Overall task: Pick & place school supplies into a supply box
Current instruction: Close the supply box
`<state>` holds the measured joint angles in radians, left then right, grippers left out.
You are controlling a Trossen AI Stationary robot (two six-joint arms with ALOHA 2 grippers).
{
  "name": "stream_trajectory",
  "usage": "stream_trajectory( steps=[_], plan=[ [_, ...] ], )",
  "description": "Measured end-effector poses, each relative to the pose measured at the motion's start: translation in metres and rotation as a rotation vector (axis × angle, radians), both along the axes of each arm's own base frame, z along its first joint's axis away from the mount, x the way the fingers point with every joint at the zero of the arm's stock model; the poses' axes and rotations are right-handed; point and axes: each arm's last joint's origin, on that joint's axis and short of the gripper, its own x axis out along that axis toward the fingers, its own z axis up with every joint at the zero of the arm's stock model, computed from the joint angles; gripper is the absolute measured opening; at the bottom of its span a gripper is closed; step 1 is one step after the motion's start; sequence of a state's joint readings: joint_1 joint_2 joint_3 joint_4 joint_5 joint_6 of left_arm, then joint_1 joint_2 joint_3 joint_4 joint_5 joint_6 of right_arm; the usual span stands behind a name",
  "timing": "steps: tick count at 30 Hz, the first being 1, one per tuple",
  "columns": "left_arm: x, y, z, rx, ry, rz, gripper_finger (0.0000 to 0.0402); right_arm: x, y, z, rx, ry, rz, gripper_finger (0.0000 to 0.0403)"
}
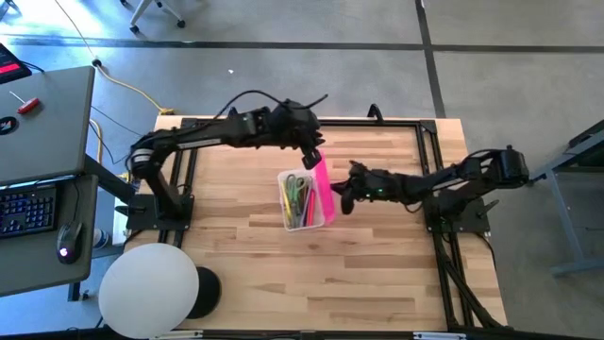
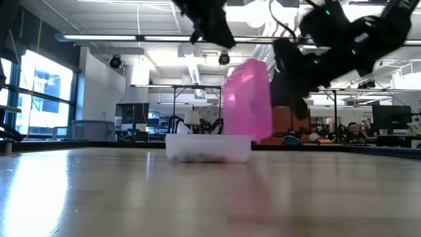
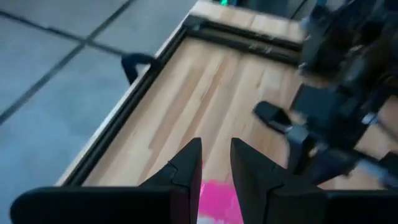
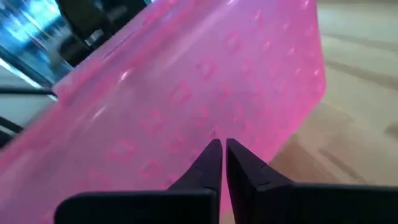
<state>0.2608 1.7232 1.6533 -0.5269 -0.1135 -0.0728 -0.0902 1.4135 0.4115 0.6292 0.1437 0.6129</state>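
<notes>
The supply box sits at the table's middle. Its clear base (image 1: 300, 203) holds school supplies (image 1: 298, 196), green-handled scissors and thin pens in yellow and red. The pink lid (image 1: 322, 184) stands nearly upright along the base's right long side, and shows tall in the low view (image 2: 247, 99). My left gripper (image 3: 216, 163) hangs open above the lid's far end, clear of it (image 2: 214, 29). My right gripper (image 4: 219, 155) is shut, with its tips right at the lid's outer, right-hand face (image 1: 345, 194). My right gripper points its shut fingertips (image 4: 210, 152) at the lid's outer face (image 4: 205, 99), coming nearly level from the table's right side. I cannot tell whether the tips touch the lid. The lid stands up on its edge along the base.
Black frame rails (image 1: 429, 151) run round the tabletop. A white dome on a dark foot (image 1: 151, 288) stands at the near left corner. A grey desk with a keyboard (image 1: 28, 208) lies beyond the left edge. Bare wood (image 1: 311, 274) lies toward the near edge.
</notes>
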Motion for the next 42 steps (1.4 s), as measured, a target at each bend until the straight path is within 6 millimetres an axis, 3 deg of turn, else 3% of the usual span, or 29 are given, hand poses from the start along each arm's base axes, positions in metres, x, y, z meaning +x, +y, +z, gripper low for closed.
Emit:
stream_trajectory(
  steps=[6, 10, 15, 21, 26, 34, 42],
  plan=[
    [-0.02, -0.034, 0.029, 0.064, -0.022, -0.019, 0.0115, 0.029, 0.011, 0.039, -0.145, -0.041, 0.039, 0.0001],
    [-0.029, -0.056, 0.041, 0.085, -0.05, -0.06, 0.0115, 0.04, 0.011, 0.05, -0.178, -0.018, 0.063, 0.0001],
    [-0.039, -0.084, 0.052, 0.117, -0.06, -0.089, 0.0115, 0.048, 0.01, 0.035, -0.167, 0.063, 0.061, 0.0],
    [-0.053, -0.116, 0.055, 0.169, -0.014, -0.068, 0.0115, 0.062, 0.016, 0.025, -0.151, -0.02, 0.086, 0.0],
    [-0.064, -0.137, 0.064, 0.205, -0.052, -0.046, 0.0115, 0.095, 0.022, 0.012, -0.272, 0.081, 0.16, 0.0],
    [-0.074, -0.154, 0.064, 0.238, -0.024, -0.04, 0.0115, 0.147, 0.022, -0.007, -0.307, 0.302, 0.231, 0.0],
    [-0.082, -0.154, 0.055, 0.21, 0.056, 0.033, 0.0115, 0.149, 0.024, -0.023, -0.281, 0.428, 0.29, 0.0]
  ],
)
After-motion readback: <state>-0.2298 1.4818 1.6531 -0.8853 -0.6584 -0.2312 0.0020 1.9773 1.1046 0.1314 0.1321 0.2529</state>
